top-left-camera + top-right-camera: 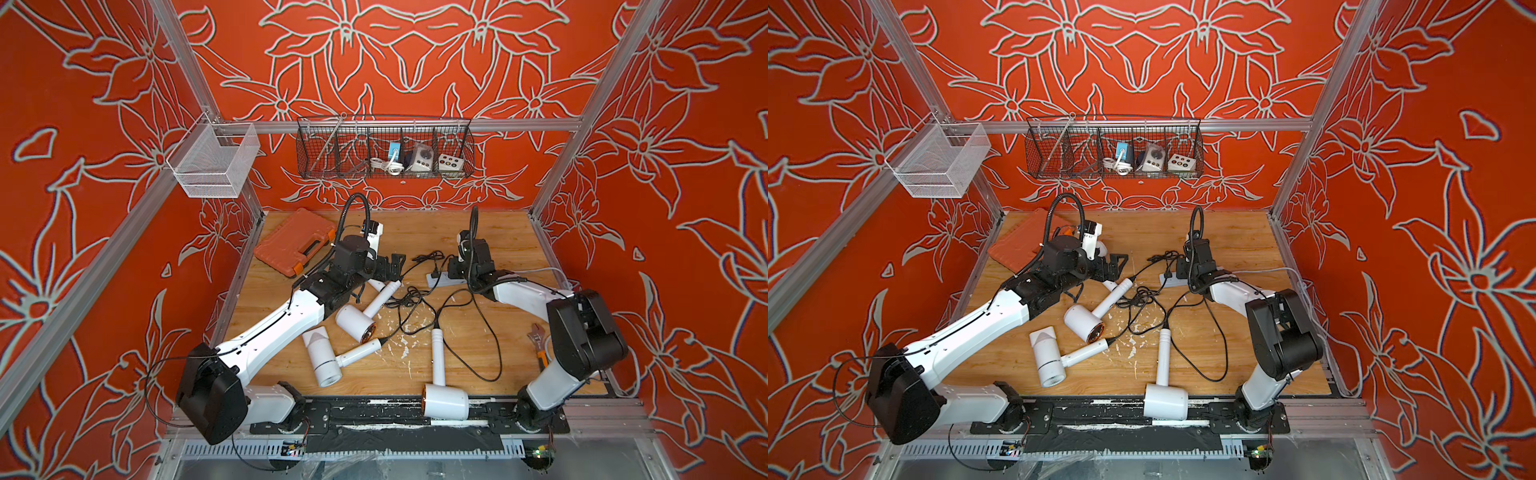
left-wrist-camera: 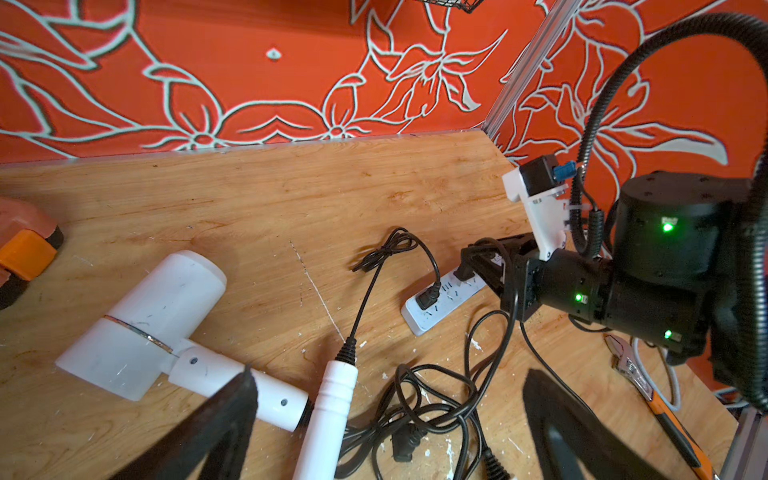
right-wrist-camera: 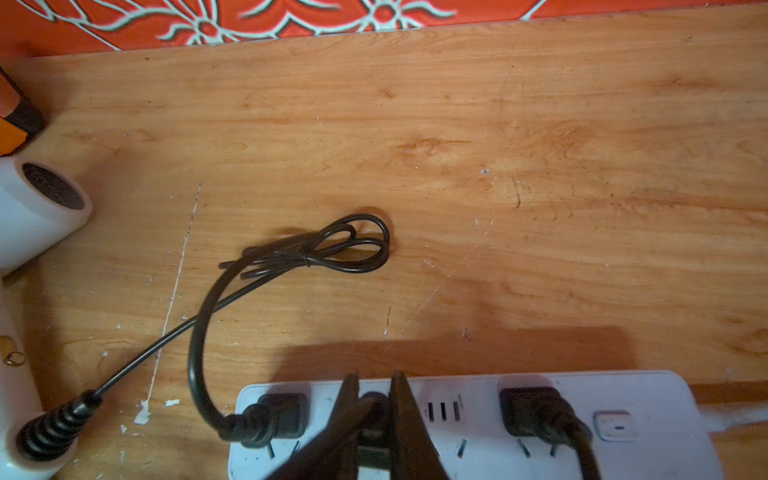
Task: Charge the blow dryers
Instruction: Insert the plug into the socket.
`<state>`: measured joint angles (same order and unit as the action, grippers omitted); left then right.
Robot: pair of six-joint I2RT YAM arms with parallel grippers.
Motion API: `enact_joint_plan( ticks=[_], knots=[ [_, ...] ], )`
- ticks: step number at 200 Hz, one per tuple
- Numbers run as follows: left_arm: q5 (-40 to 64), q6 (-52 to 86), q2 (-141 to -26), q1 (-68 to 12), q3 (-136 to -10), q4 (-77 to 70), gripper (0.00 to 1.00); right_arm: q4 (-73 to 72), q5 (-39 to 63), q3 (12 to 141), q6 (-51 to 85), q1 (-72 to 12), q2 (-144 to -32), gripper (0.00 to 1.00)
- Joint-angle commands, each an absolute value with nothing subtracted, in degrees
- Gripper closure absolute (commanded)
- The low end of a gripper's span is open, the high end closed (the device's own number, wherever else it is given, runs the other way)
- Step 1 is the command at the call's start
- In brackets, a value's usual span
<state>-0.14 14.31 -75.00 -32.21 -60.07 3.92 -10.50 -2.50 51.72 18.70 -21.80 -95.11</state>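
The left gripper (image 1: 390, 266) gapes wide and empty, its arm stretched low across the table (image 1: 478, 232). One blow dryer (image 1: 353, 318) lies just in front of it, handle slanting toward it, copper mouth facing the front. The right gripper (image 3: 374, 376) pinches a black plug (image 3: 371, 436) on the power strip (image 3: 623, 399).

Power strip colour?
The power strip is white; the right wrist view shows it best.

Wooden table (image 1: 415, 235): blow dryers (image 1: 353, 319), power strip (image 1: 438, 281)
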Motion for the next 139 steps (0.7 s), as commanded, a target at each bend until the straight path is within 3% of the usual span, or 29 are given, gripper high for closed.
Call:
enact_joint_plan(
  ticks=[1, 139],
  knots=[
    [0.26, 13.52, -75.14, -32.08, -60.21, 3.25, 0.01, -16.8, -4.88, 50.98, 18.94, -22.48, -96.35, 1.0],
    [2.5, 14.39, -76.23, -31.11, -60.91, 3.78, 0.01, -17.49, -4.19, 50.77, 20.04, -22.49, -98.66, 1.0]
  ],
)
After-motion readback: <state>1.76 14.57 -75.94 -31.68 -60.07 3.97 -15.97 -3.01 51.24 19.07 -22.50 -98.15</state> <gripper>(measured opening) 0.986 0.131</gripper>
